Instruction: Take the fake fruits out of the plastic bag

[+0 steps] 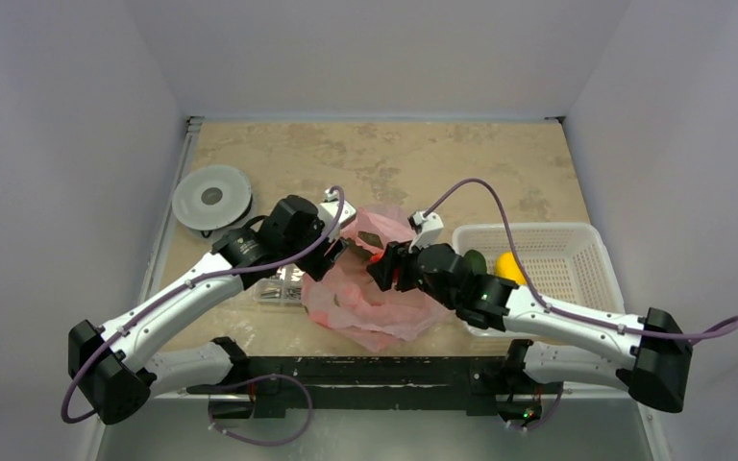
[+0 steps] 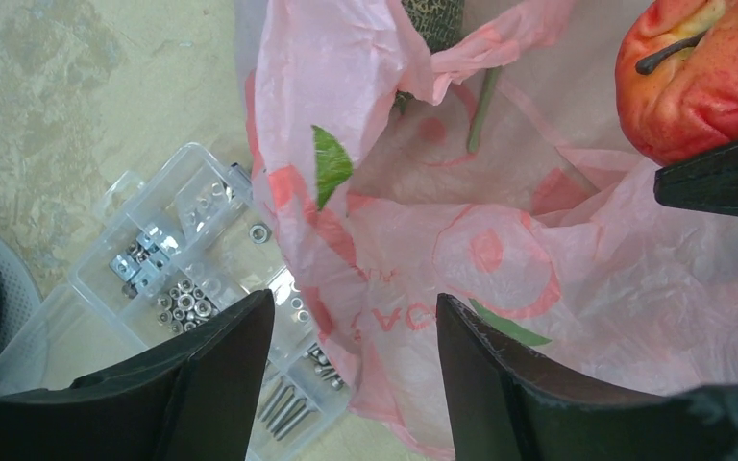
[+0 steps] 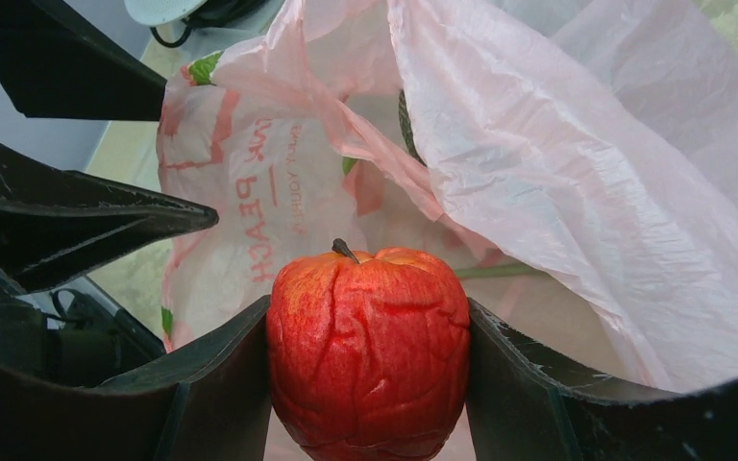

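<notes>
Right wrist view: right gripper (image 3: 368,322) jaws clamp a wrinkled red plastic apple (image 3: 368,384) above the crinkly pink plastic bag (image 3: 577,192). Left gripper (image 2: 356,322) jaws stand apart at the bag's edge. Dark green fruit (image 1: 477,261) and yellow fruit (image 1: 509,266) sit in the white perforated basket (image 1: 557,230) beside the bag; one dark netted piece (image 2: 432,19) lies inside it.

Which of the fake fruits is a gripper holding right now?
The red apple, clamped between the right gripper's fingers over the pink bag; the green fruit and the yellow fruit lie in the white basket.
</notes>
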Action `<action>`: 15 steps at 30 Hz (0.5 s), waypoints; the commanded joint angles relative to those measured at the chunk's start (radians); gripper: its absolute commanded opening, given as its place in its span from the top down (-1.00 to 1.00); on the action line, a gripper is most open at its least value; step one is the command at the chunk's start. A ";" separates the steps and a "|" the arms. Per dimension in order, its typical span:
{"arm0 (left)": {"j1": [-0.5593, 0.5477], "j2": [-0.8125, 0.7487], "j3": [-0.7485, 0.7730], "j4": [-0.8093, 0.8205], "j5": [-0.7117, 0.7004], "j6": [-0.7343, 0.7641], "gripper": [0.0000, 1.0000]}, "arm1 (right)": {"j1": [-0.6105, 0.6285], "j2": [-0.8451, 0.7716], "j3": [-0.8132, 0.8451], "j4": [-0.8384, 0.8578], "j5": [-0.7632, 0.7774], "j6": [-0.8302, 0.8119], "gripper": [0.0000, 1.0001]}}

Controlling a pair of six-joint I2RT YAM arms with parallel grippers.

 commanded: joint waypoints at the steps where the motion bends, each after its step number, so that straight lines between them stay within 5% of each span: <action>1: -0.009 -0.008 0.032 0.008 0.016 0.008 -0.35 | -0.003 -0.040 0.001 -0.041 -0.032 0.030 0.62; 5: -0.015 0.011 0.036 0.005 0.016 0.008 -0.45 | -0.003 -0.077 0.071 -0.097 -0.001 -0.028 0.68; 15: -0.031 0.044 0.048 -0.015 0.024 0.018 0.23 | -0.056 -0.123 0.292 -0.317 0.375 -0.133 0.72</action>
